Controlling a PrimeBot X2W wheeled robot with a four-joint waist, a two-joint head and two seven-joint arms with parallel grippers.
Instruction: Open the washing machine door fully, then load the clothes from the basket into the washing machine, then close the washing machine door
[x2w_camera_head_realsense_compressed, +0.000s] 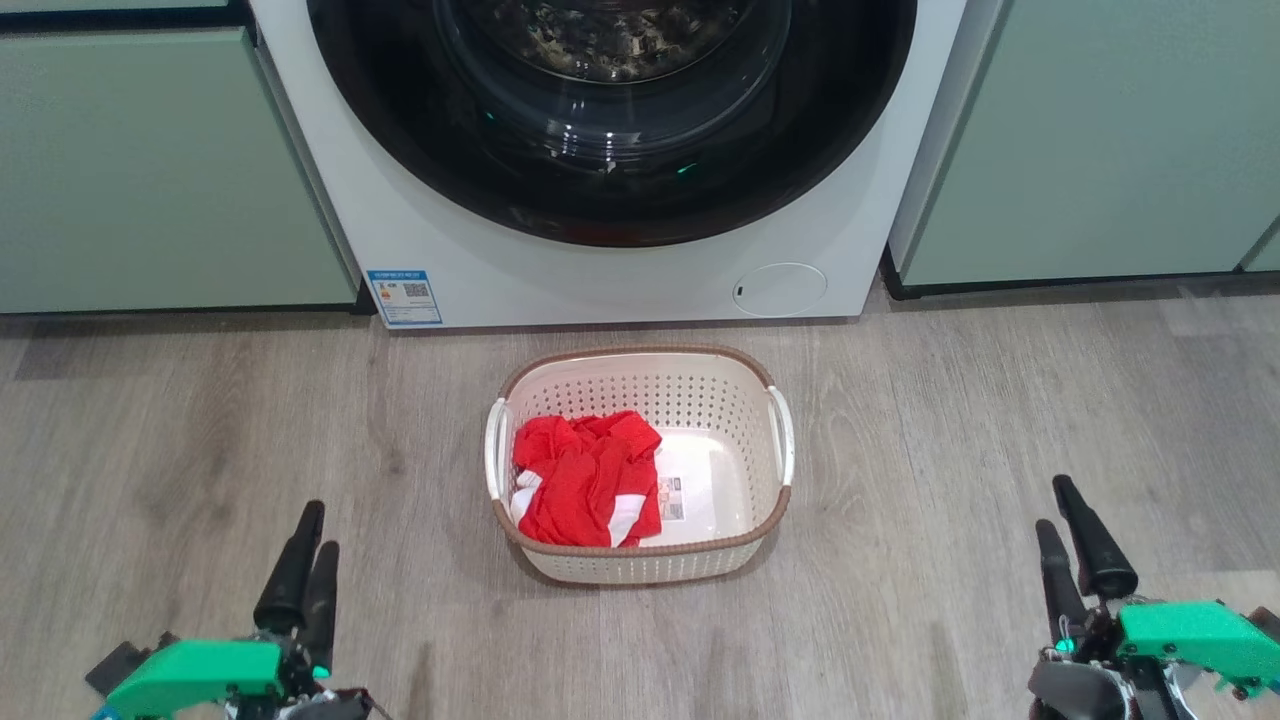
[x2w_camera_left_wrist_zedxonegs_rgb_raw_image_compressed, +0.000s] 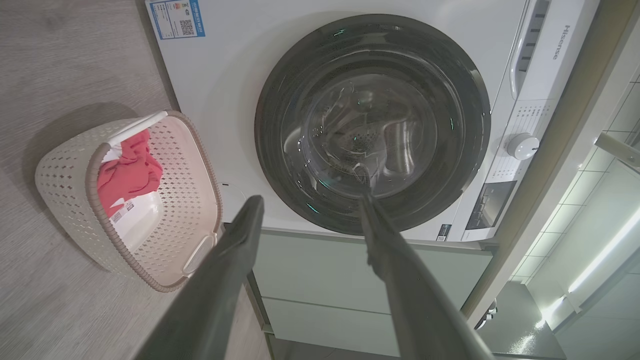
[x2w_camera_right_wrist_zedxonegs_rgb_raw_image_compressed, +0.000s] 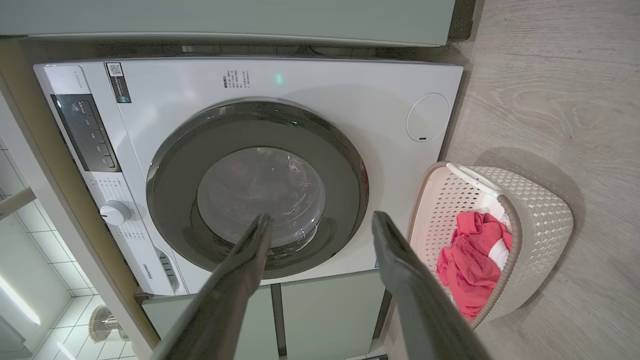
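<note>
Grey wood-grain floor (x2w_camera_head_realsense_compressed: 200, 430) underfoot, pale green cabinets (x2w_camera_head_realsense_compressed: 150, 170) on both sides of the washing machine (x2w_camera_head_realsense_compressed: 470, 250). Washing machine door (x2w_camera_head_realsense_compressed: 612, 212) shut flush against the white front, so first step not yet begun, by the look of it. Probably rigid and fairly heavy on its hinge. Glossy black rim likely slick under hard fingertips; bulging glass best left untouched. Handle or recess too hard to make out on the rim, hinge side likewise. Probably best hooked behind the rim's outer edge, opposite the hinge, then swung wide in an arc.

Basket (x2w_camera_head_realsense_compressed: 640, 352) on the floor just in front of the machine, below the door and not touching it. Clothes (x2w_camera_head_realsense_compressed: 585, 480) heaped in its left half, a paper label (x2w_camera_head_realsense_compressed: 672, 497) bare beside them on the bottom. Soft, light and floppy by appearance. Easy to pinch at a raised fold near the top of the heap, but liable to trail and snag on the brown rim or the drum's lip. Basket itself light-looking, so apt to slide if dragged.

Left gripper (x2w_camera_head_realsense_compressed: 318, 528) low at the left, right gripper (x2w_camera_head_realsense_compressed: 1054, 505) low at the right, both well apart from basket and machine. Jaws spread wide and empty, plain in the wrist views.

Little in the way. Blue sticker (x2w_camera_head_realsense_compressed: 404, 296) and round white flap (x2w_camera_head_realsense_compressed: 780, 290) low on the front, flat and harmless. Basket low, probably under the door's swing, yet close enough to catch an arm reaching in.
</note>
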